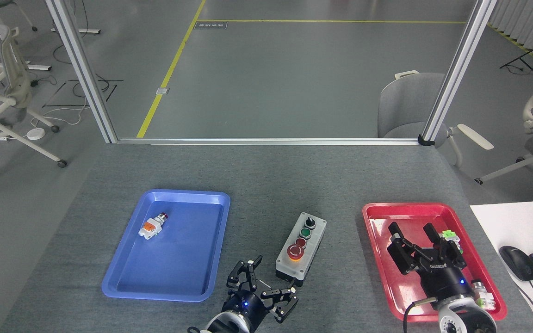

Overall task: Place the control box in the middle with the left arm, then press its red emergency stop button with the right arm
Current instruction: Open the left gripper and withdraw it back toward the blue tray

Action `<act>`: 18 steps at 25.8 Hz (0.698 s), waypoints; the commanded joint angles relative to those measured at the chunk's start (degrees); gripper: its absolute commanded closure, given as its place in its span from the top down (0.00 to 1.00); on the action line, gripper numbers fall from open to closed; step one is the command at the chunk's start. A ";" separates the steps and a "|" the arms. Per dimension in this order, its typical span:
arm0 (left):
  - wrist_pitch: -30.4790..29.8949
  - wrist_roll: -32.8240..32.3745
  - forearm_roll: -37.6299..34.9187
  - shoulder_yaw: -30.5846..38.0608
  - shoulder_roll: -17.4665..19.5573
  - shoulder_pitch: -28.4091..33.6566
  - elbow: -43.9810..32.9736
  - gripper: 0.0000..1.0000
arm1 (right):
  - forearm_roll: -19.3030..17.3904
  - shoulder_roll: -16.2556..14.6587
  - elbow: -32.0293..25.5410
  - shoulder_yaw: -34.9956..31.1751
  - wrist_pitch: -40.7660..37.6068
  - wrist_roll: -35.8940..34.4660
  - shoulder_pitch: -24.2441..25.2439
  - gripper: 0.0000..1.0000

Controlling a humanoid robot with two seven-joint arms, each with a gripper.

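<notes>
Between the blue tray (120, 282) and red tray (375, 259), on the grey mat (266, 175): box (301, 246), standing free, long axis tilted a little clockwise, near mid-table. Grey housing, four controls in a row: black selector farthest, then green button, small red one, and the big red stop button (295, 251) nearest, on a yellow ring.

Left gripper (262, 289) just beside the box's near-left corner, fingers spread, apart from it, holding nothing. Placing looks done.

Right gripper (421, 236) over the red tray, fingers parted, empty; small green and white parts (449, 237) close beside it.

Step in hand, by judgement: drawing the left gripper away, the press still to come. Best done by clearing the left gripper away first, bringing the right across above the tray rim, closing fingers to one blunt tip, centring over the mushroom cap and pushing straight down. Off-centre push likely to skid the light box on the mat.
</notes>
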 commanded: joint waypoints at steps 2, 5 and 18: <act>-0.29 0.31 0.74 0.75 6.14 4.81 -6.54 0.98 | 0.00 -0.89 -0.09 0.04 0.14 -0.24 -0.01 0.98; -0.38 0.40 1.01 4.17 10.10 7.62 -11.91 0.98 | 0.00 -1.76 0.00 0.13 0.14 -0.15 -0.01 0.98; -9.52 0.22 3.38 38.89 13.44 15.01 -25.80 0.99 | 0.09 -3.35 0.26 4.70 -5.13 -0.07 -3.09 0.17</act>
